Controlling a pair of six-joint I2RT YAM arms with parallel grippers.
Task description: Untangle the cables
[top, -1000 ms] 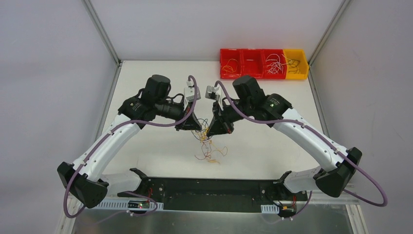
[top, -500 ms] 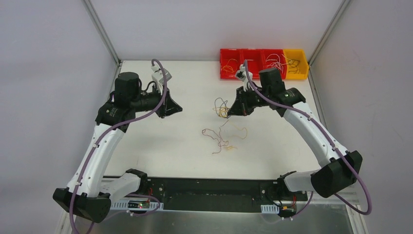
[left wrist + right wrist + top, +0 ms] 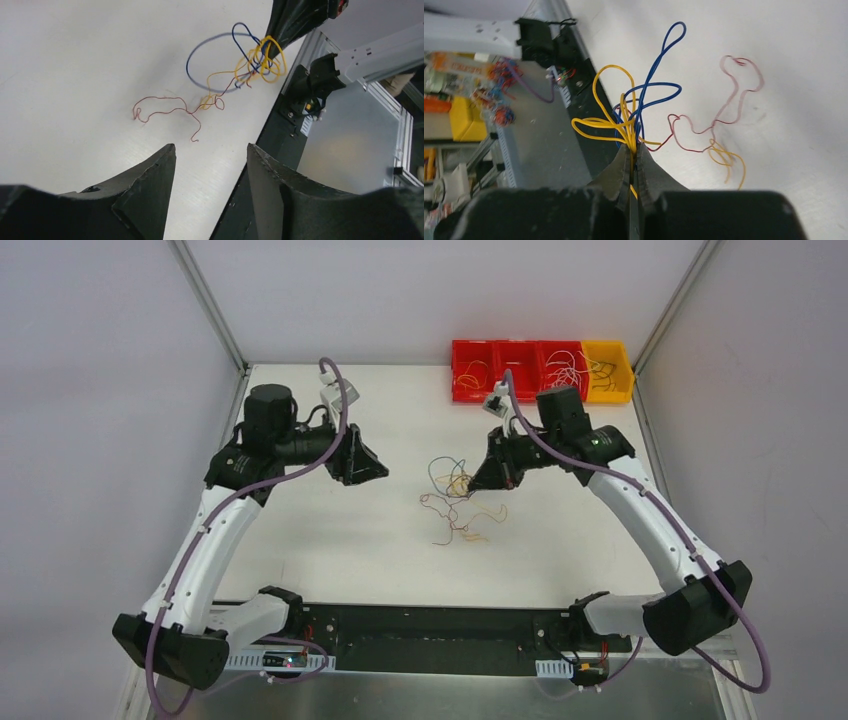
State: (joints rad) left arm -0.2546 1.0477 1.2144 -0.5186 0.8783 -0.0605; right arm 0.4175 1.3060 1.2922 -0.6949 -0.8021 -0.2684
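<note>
Two grippers show in my top view, well apart from each other. My right gripper (image 3: 476,483) sits just right of the frame's centre, pinched tight on the cables (image 3: 450,495). On the right wrist camera its fingers (image 3: 616,175) are pressed together in the lower middle of the frame, clamping a bunch of yellow loops (image 3: 599,122) and blue loops (image 3: 659,90) that fan out above the tips. A red strand (image 3: 744,92) trails off to the right and lies on the white table (image 3: 774,40), with a short orange-yellow piece (image 3: 726,162) beside it at lower right.

My left gripper (image 3: 372,468) is left of centre in the top view, pointing toward the bundle but apart from it. On the left wrist camera its two dark fingers (image 3: 150,195) fill the bottom of the frame with bare table between them, so it is parted and holds nothing. The bundle hangs at upper centre there, the red strand nearest me.

Several bins (image 3: 540,370), red with one yellow, line the upper right of the top view with more wires inside.
</note>
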